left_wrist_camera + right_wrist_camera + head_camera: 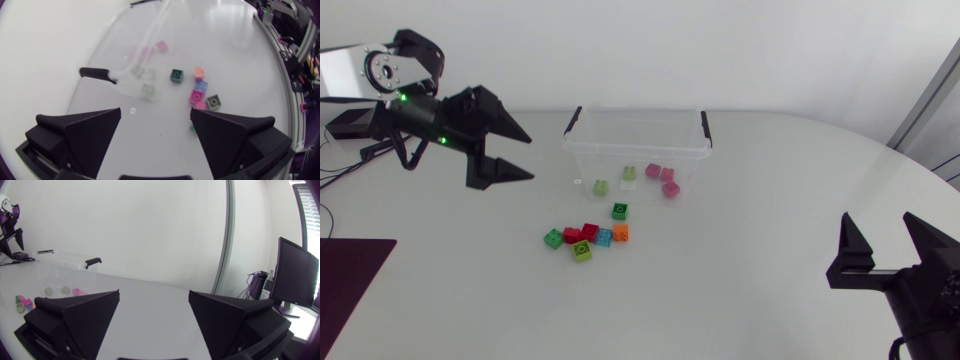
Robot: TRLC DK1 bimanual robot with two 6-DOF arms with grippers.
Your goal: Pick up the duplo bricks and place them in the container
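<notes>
Holding the left gripper [525, 157] [155, 112] wide open with nothing between its fingers, raised over the table [750, 290] just left of the container [635, 113]. Looking down past it, in the left wrist view, onto the container's near handle [95, 73] and a tiny white scrap [133, 110] lying on the table between the fingertips.

Counting about five bricks [667, 175] inside the clear container from the head view: three pink toward its right, two pale green toward its middle.

Finding seven loose bricks [590, 232] on the table in front of the container. Closest to its wall, a dark green brick [619, 211] [176, 75]. Just beyond that, a tight bunch of green, two red, blue, orange and lime.

Keeping the right gripper [883, 242] [154, 294] open too and empty, raised over the table's near right, well apart from every brick. Seeing the container and a few loose bricks from its wrist view only far off, past one finger.
</notes>
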